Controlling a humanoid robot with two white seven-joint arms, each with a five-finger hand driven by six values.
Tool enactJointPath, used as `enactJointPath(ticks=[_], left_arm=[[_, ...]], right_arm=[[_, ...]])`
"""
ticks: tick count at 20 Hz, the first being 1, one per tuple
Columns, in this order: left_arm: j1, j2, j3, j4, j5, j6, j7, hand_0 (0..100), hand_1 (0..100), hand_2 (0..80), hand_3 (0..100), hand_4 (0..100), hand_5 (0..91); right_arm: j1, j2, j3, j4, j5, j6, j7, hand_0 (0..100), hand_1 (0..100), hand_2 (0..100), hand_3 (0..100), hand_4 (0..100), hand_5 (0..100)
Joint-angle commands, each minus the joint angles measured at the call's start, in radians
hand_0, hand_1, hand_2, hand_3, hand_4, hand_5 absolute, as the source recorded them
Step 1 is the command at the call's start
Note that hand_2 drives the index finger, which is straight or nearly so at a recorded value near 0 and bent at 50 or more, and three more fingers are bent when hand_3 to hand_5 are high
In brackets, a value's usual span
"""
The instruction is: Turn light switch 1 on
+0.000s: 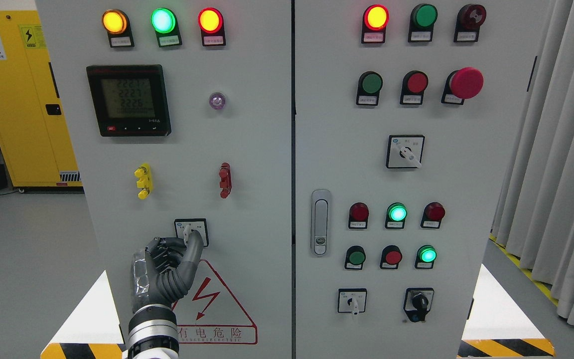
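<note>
Nearest the camera, the left hand (170,264) is seen rising from the bottom edge, left of the middle, its fingers curled and its thumb and forefinger brought up against the knob of the rotary switch (191,232); whether the knob is truly pinched or only touched cannot be told, as it is largely hidden by the fingers. This switch, judged to be light switch 1, is set low on the left door of the cabinet (247,149), directly above the red warning triangle (212,304). No right hand is shown. For the step to be done well, the knob should be pinched firmly on both flanks and turned by a roll of the wrist about the knob's own axis, with no sideways drag, and the hand should be kept clear of the faceplate so the pointer can be checked afterwards. Below the triangle the characters 有电危险 can be read, with smaller print beneath that is too fine to make out. Further up from the switch, a yellow terminal (143,181) and a red terminal (224,180) are mounted, and above them a digital meter (128,99) is lit with rows of figures too blurred to be trusted. The labels under the indicator lamps cannot be read
</note>
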State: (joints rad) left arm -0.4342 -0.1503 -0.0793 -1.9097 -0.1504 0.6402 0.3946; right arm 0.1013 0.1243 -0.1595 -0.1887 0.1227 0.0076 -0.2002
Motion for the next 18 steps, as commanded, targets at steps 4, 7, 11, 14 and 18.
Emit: enactJointPath(ticks=[4,7,11,14,18], left_arm=[[0.000,-0.002,-0.004,0.006,0.000,0.003,0.000,48,63,60.5,91,89,86.1],[0.000,-0.002,-0.004,0.006,0.000,0.003,0.000,48,63,60.9,91,90,86.1],[0.000,0.000,-0.004,0.006,0.002,0.003,0.000,49,62,61.8,91,90,86.2],[0.000,0.000,-0.005,0.006,0.002,0.003,0.000,50,62,62.1,91,90,86.2],[-0.001,0.000,-0.005,0.006,0.002,0.003,0.000,51,61,62.7,91,90,86.4]], right_arm=[[0.000,0.000,0.000,0.000,0.000,0.000,-0.001,0,50,4,0,0,0],[0.000,0.000,0.000,0.000,0.000,0.000,0.001,0,50,4,0,0,0],[0.000,0.000,0.000,0.000,0.000,0.000,0.001,0,50,4,0,0,0],[0.000,0.000,0.000,0.000,0.000,0.000,0.001,0,50,4,0,0,0],[0.000,0.000,0.000,0.000,0.000,0.000,0.001,0,50,4,0,0,0]])
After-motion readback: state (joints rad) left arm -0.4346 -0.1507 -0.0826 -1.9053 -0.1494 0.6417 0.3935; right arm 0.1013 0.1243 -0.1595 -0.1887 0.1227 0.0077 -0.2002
